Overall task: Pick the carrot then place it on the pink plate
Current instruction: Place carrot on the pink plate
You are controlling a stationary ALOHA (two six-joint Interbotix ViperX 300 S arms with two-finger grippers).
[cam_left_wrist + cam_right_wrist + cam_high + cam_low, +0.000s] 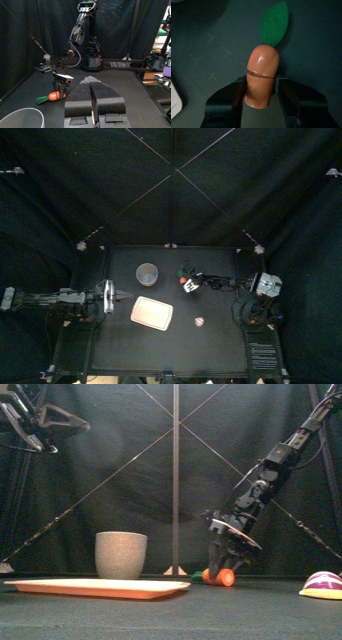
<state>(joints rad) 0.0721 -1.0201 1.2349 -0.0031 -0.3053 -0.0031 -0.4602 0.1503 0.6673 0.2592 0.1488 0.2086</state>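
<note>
Black table (120, 353) carries only a few things. From the right side the right arm (274, 469) reaches down and inward to the back middle of the table. The left arm (60, 298) lies at the left edge, well apart from everything. Its claw (93, 97) has the two jaws pressed together and nothing is between them.

A flat pink tray (154, 312) lies left of the middle, toward the front, and it is bare. Behind it stands the tall grey cup (120, 554), upright.

To the right of the cup, and behind the tray's right end, is the right claw (223, 567). Its jaws are only narrowly apart and they close on the thick orange end of the carrot (262, 70) — one jaw on each side, both touching it. The carrot's tip and its green leaf (274, 22) stick out beyond the jaws. In the front view the carrot is very low, at the table's surface; I cannot tell if it touches the table or is just above it. It is not on the tray — there is a clear gap between them.

A small pink and white toy (321, 584) lies alone on the right, nearer to the front.
</note>
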